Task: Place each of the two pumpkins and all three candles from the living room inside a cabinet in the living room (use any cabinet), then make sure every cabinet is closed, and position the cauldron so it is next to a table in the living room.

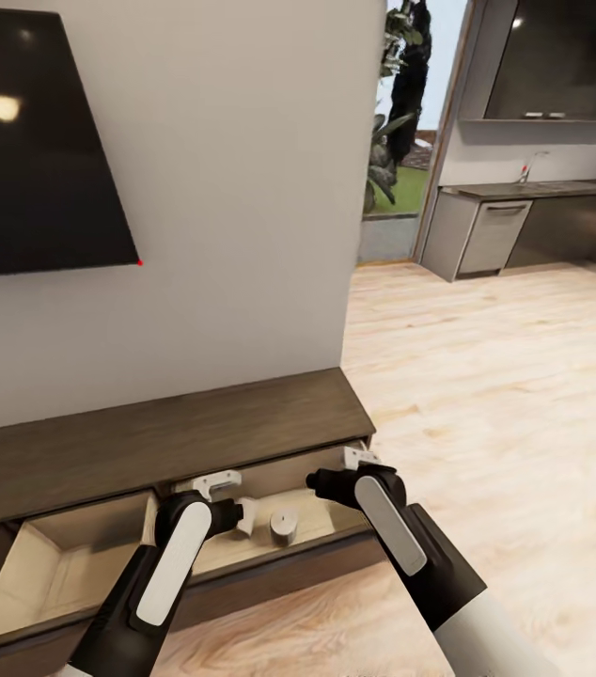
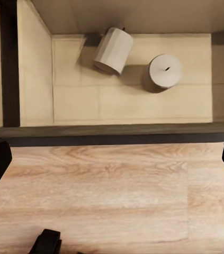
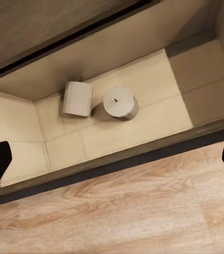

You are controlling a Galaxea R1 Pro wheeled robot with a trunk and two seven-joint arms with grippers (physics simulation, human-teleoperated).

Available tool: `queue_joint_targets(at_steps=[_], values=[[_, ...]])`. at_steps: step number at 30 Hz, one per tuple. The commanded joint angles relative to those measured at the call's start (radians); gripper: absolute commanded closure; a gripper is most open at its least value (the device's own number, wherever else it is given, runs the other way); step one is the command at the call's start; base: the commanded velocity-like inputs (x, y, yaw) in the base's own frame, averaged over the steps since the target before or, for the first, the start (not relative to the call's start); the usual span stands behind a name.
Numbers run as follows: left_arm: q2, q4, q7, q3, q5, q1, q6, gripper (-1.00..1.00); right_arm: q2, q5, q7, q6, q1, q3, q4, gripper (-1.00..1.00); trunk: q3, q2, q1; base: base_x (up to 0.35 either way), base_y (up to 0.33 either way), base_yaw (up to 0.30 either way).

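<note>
Candles [image 2: 138,61], two, in open drawer [image 3: 117,153]; my pincers both open, empty; careless shutting may topple the upright one.

Head view: high, facing forward and down onto the cabinet [image 1: 166,437] against the wall, kitchen beyond. Left and right wrist views: closer, looking steeply down into one open drawer [image 2: 133,106] (both share its two candles [image 3: 118,101] and floor strip).

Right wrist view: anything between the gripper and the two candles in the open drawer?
Only the drawer's dark front edge and bare drawer floor. The upright candle and the tipped candle lie past it, in the right wrist view.
</note>
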Motion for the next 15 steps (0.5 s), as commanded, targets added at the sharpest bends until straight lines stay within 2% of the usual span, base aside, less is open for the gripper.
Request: queue_joint_targets(at_steps=[1, 7, 15], values=[[0.0, -0.001, 0.01, 0.0, 0.01, -0.001, 0.002, -1.0, 0.0, -0.01, -0.01, 0.0, -0.001, 0.001, -0.001, -1.0, 0.002, 0.007, -0.004, 0.0, 0.0, -0.28], [0.001, -0.001, 0.01, 0.0, 0.01, -0.001, 0.003, -1.0, -0.001, -0.01, -0.01, 0.001, -0.001, -0.019, -0.001, -1.0, 0.021, 0.049, -0.027, 0.0, 0.0, -0.28], [0.002, -0.001, 0.01, 0.0, 0.01, -0.001, 0.004, -1.0, -0.002, -0.011, -0.01, 0.001, -0.001, -0.022, -0.001, -1.0, 0.046, 0.105, -0.058, 0.0, 0.0, -0.28]])
